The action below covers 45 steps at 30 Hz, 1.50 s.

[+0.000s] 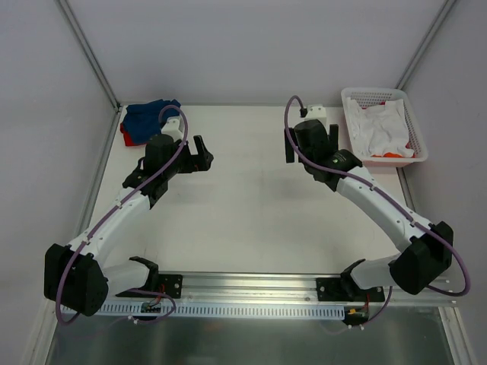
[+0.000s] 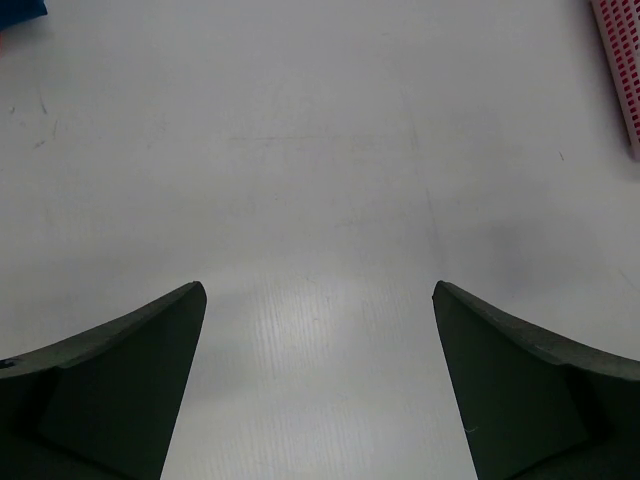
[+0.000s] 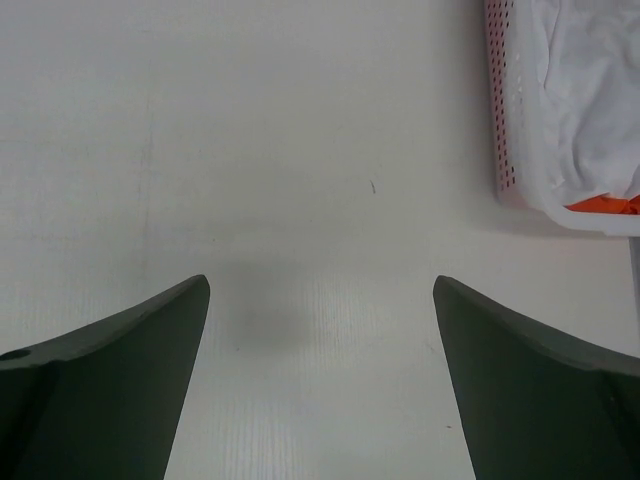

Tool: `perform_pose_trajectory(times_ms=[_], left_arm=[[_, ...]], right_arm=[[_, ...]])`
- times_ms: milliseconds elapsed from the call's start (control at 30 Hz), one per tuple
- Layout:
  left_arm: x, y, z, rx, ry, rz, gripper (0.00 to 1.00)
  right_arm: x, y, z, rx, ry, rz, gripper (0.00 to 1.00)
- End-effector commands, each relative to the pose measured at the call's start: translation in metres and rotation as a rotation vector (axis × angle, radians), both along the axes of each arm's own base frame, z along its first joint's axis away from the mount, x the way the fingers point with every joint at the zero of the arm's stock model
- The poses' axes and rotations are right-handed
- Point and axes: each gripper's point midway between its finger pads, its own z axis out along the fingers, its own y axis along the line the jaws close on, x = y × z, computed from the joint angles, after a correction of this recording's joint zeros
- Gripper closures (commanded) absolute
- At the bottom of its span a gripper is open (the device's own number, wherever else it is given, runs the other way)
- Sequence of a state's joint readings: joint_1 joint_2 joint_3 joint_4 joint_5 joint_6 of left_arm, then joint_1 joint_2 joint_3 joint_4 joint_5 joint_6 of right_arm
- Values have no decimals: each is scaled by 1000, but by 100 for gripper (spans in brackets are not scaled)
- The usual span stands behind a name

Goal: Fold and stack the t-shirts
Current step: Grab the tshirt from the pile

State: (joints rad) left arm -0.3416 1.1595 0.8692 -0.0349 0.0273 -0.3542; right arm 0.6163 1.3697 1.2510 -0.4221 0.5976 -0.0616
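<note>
Two arms, left arm [image 1: 122, 209] and right arm [image 1: 380, 201]: white links, black joint housings, black bases bolted to the metal rail [image 1: 251, 287]. One purple cable [image 1: 163, 171] looped along each, starting at the rail. Fingers [image 2: 110, 390]: dark, wedge-shaped.

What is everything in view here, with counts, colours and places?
table: one, white, under everything
basket: one, white lattice, far right corner
white t-shirt: one, white, crumpled in the basket
orange t-shirt: one, orange, in the basket, mostly under the white one
blue t-shirt: one, blue, far left corner
red t-shirt: one, red, showing at the blue one's edge
left gripper: one, black, open, above the table
right gripper: one, black, open, left of the basket
</note>
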Motion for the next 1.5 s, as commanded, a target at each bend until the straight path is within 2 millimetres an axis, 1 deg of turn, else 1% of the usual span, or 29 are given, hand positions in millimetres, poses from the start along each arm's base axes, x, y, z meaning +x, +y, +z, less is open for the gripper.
perform_pose_trajectory(times_ms=[0,33,100,133,167,200,233,300,333,367,400,433,467,500,567,600,633,667,700,733,767,800,900,933,1000,1033,1200,1333,1467], left_arm=[[4,-9,18,-21,-53,-29,1],[4,-9,16,-19,-47,-27,1],[3,-8,14,-17,-46,-25,1],[2,-8,12,-13,-41,-24,1],[1,-7,11,-11,-40,-21,1],[1,-6,11,-11,-43,-20,1],[-1,-6,10,-12,-42,-18,1],[-3,-5,11,-15,-45,-19,1],[-5,-5,10,-15,-45,-20,1],[-6,-5,10,-16,-45,-21,1],[-3,-6,17,-26,-74,-21,1],[-4,-6,17,-27,-75,-23,1],[-4,-6,17,-27,-77,-22,1],[-4,-7,18,-28,-80,-25,1],[-5,-7,18,-29,-82,-26,1],[-4,-7,19,-30,-84,-26,1],[-5,-8,18,-30,-84,-28,1],[-4,-8,19,-31,-87,-28,1],[-4,-7,18,-29,-86,-25,1],[-4,-7,18,-28,-86,-24,1],[-4,-7,17,-25,-86,-23,1],[-4,-7,18,-23,-90,-23,1],[-5,-6,18,-21,-89,-24,1],[-5,-6,18,-21,-89,-24,1],[-5,-6,18,-21,-91,-24,1],[-5,-7,18,-19,-90,-26,1],[-5,-5,16,-14,-87,-19,1],[-4,-6,14,-13,-82,-22,1],[-3,-7,14,-14,-80,-25,1]], right_arm=[[8,3,25,26,-56,-26,0],[11,3,22,15,-52,-34,1],[18,2,29,11,-65,-51,1],[26,-2,26,0,-59,-72,0],[35,-4,36,18,-74,-81,1],[41,-4,35,38,-60,-84,0],[52,-11,34,88,-39,-84,0],[72,-11,39,160,-34,-90,0],[83,-22,39,190,-25,-97,1],[94,-25,29,206,-4,-116,0],[104,-29,40,235,-24,-130,0],[114,-40,40,258,-20,-145,1],[126,-44,27,252,9,-158,1],[136,-47,40,259,-12,-159,2],[153,-64,40,235,-9,-185,2],[163,-68,19,193,43,-186,3],[175,-80,34,179,8,-199,4],[182,-87,31,171,11,-214,5],[191,-93,12,159,48,-231,10],[200,-105,16,175,33,-242,13],[205,-109,11,194,39,-251,15],[214,-123,0,218,52,-272,20],[224,-139,-16,299,70,-314,25],[228,-154,-27,310,82,-346,25],[233,-159,-32,335,83,-361,26],[235,-180,-39,337,85,-400,26],[237,-221,-49,317,79,-466,28],[238,-242,-60,309,90,-485,30],[240,-250,-73,305,101,-476,36]])
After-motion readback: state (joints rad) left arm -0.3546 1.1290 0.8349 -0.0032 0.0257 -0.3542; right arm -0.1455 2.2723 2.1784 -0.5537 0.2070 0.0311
